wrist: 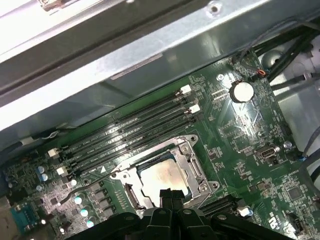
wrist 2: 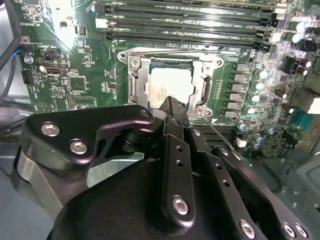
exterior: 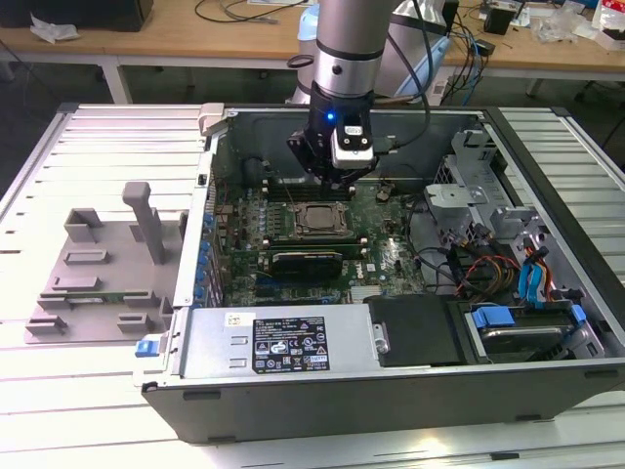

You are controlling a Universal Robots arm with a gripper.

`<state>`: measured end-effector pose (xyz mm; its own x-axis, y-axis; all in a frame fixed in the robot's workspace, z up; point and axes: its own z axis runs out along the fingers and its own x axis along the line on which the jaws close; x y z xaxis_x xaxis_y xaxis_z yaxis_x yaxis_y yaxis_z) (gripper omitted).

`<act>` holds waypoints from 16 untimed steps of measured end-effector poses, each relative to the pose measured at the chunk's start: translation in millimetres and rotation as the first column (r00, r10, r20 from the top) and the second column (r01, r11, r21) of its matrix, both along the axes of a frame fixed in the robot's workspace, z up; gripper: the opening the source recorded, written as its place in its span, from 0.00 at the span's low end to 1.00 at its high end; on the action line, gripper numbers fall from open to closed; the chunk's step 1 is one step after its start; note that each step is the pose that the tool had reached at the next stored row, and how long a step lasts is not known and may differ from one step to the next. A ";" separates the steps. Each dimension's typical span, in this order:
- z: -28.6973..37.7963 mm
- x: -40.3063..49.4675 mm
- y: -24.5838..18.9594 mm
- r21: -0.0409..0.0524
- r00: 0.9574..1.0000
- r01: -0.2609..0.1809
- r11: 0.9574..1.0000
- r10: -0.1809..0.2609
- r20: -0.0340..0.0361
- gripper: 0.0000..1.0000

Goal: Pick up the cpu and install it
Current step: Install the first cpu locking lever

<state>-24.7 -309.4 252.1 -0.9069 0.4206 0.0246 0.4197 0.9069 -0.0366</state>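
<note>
The cpu point(exterior: 314, 219) is a pale silver square lying flat in the metal socket frame point(exterior: 314, 233) on the green motherboard inside the open computer case. My gripper point(exterior: 338, 182) hangs just above the socket's far edge, apart from the chip. In both wrist views the cpu point(wrist 2: 170, 84) point(wrist: 161, 177) sits just beyond the black fingertips point(wrist: 166, 194), which are pressed together with nothing between them. The gripper point(wrist 2: 174, 106) point(wrist: 171, 193) is shut and empty.
A grey plastic tray point(exterior: 98, 274) with upright posts lies outside the case at the exterior view's left. A long black card point(exterior: 308, 261) sits in front of the socket. Memory slots point(wrist: 135, 130) run beside it. Drive bays and cables point(exterior: 508, 274) crowd the exterior view's right.
</note>
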 end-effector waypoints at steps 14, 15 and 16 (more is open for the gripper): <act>0.0 0.0 0.0 0.000 0.985 -0.172 0.985 0.172 0.000 0.11; 0.0 0.0 0.0 0.000 0.983 -0.186 0.983 0.186 0.000 0.11; 0.0 0.0 0.0 0.000 0.980 -0.198 0.980 0.198 0.000 0.11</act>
